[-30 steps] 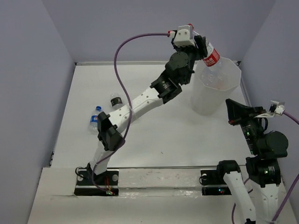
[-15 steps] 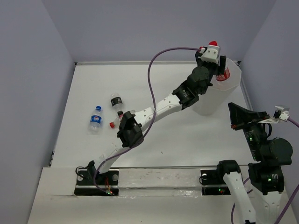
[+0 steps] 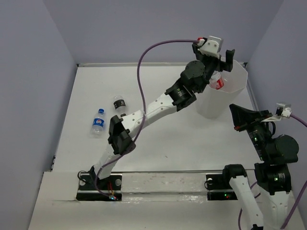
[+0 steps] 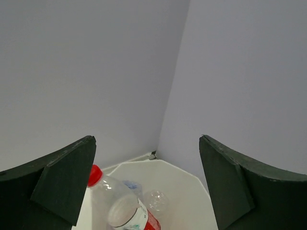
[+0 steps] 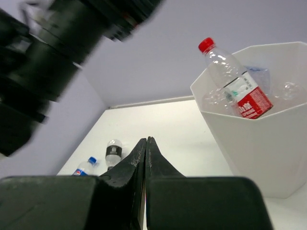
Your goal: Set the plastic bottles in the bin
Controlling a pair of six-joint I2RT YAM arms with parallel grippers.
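– What does the room look like from where you stand?
– Plain lilac-grey walls (image 3: 38,72) close in a white worktop (image 3: 172,143) on three sides. The bin (image 5: 249,143) stands at its far right corner, close to the back wall.
– And your left fingers?
– My left fingers (image 4: 64,179) hang over the bin's mouth, spread wide, with nothing gripped between them. Just beneath them a red-capped bottle (image 5: 236,82) with a red and white label leans inside the bin, cap up and poking above the rim. I can't tell whether the cap brushes one finger.
– Anything else in there?
– At least two more clear bottles (image 4: 156,201) lie lower down, hard to make out.
– Your right side?
– My right fingers (image 5: 130,167) are pressed tight together, holding nothing, on the near right and apart from the bin.
– What's out on the worktop?
– A blue-capped bottle (image 3: 98,122) lies on its side towards the left, and a dark-labelled bottle (image 3: 118,103) lies just beside it, further back. Both are well apart from the bin
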